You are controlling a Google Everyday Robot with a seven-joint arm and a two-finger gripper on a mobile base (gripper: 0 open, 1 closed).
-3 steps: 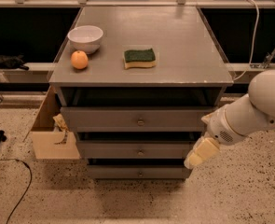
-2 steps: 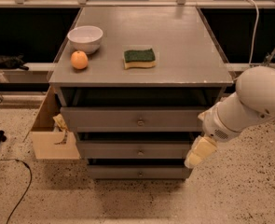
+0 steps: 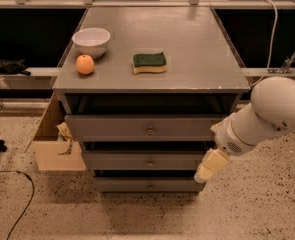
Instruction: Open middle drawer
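The grey cabinet (image 3: 152, 86) has three drawers stacked under its top. The middle drawer (image 3: 117, 161) has a flat grey front with a small round metal knob (image 3: 150, 162) at its centre, and it looks pushed in. My gripper (image 3: 209, 167), cream-coloured on a white arm (image 3: 267, 116), hangs at the right end of the middle drawer's front, to the right of the knob and apart from it. It holds nothing that I can see.
On the cabinet top are a white bowl (image 3: 91, 40), an orange (image 3: 85, 64) and a green-and-yellow sponge (image 3: 149, 62). A cardboard box (image 3: 54, 146) stands at the cabinet's left. A black cable (image 3: 17, 184) lies on the speckled floor. Dark shelving runs behind.
My arm has moved only slightly. The gripper has shifted slightly left, staying at the right end of the middle drawer. The drawers have not moved.
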